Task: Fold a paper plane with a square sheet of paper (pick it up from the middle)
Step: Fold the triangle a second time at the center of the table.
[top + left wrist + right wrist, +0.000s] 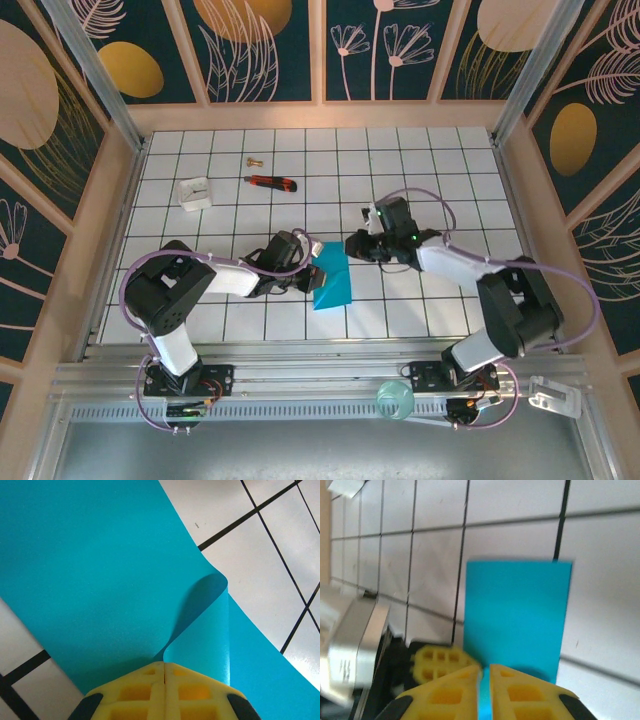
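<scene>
The square sheet of paper (333, 285) is a folded teal rectangle lying on the tiled table (420, 170) between the two arms. My left gripper (308, 278) sits at its left edge and is shut on it. In the left wrist view a curl of the sheet (100, 570) rises from between the closed jaws of that gripper (164, 664). My right gripper (352, 246) is at the paper's far corner. In the right wrist view its jaws (485, 672) stand almost together with a strip of the teal sheet (515, 615) between them.
A red-and-black utility knife (271, 183), a small open white box (195, 192) and a small brass piece (251, 160) lie at the back left. Patterned walls fence the table. A pale green roll (395, 402) sits on the front rail.
</scene>
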